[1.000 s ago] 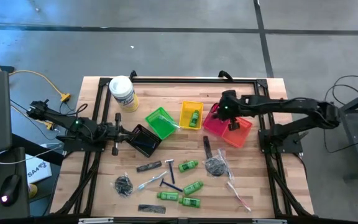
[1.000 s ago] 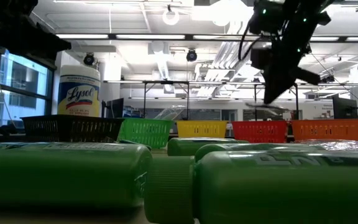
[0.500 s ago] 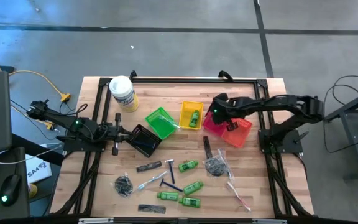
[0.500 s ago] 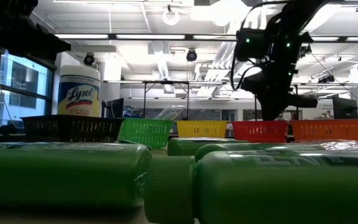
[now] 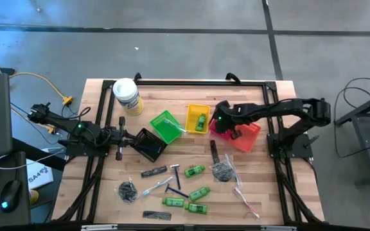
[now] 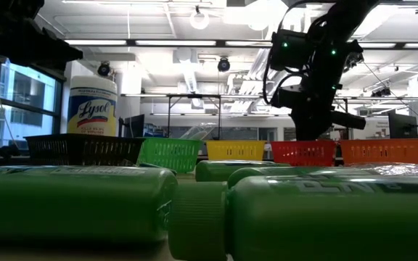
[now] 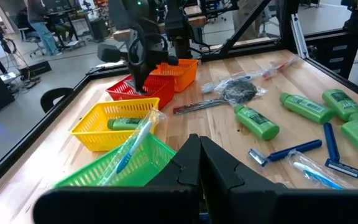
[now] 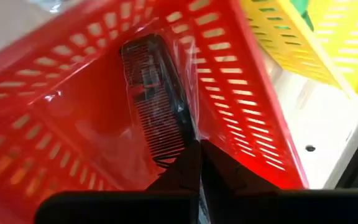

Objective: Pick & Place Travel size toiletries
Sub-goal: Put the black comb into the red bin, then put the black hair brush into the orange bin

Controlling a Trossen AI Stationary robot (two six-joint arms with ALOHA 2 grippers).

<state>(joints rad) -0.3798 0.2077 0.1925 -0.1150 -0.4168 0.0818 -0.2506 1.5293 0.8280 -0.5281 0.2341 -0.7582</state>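
The right pincer (image 5: 218,123) is down over the red basket (image 5: 224,130), its dark fingers drawn together on the clear wrapper of a black comb (image 8: 154,106) – the comb lies inside that basket, slanting up against one slotted wall. From the low camera the arm hangs straight above the red basket, between the yellow basket (image 6: 235,150) and the orange basket (image 6: 383,151).

The left pincer (image 5: 122,136) waits at the left side of the counter (image 5: 268,167), its fingers together and empty, right beside the black basket (image 5: 148,145). Just past it sits the green basket (image 7: 160,152) with a clear-wrapped toothbrush (image 7: 133,145) leaning out over its rim, and the yellow basket holds one green mini bottle (image 5: 201,120).

The rest of the toiletries are spread over the near half of the counter – four green mini bottles (image 5: 195,170), two blue-handled razors (image 5: 176,175), another wrapped toothbrush (image 5: 154,188), a second wrapped comb (image 5: 153,171), a third comb (image 5: 156,215) near the front edge, and a dark mesh bundle (image 5: 128,191) at the left. Nearer the right arm lie a fourth comb (image 5: 214,151), a bagged mesh bundle (image 5: 222,170) and one more toothbrush (image 5: 246,200).

A white-lidded wipes tub (image 5: 126,95) with a yellow label stands at the far left corner.
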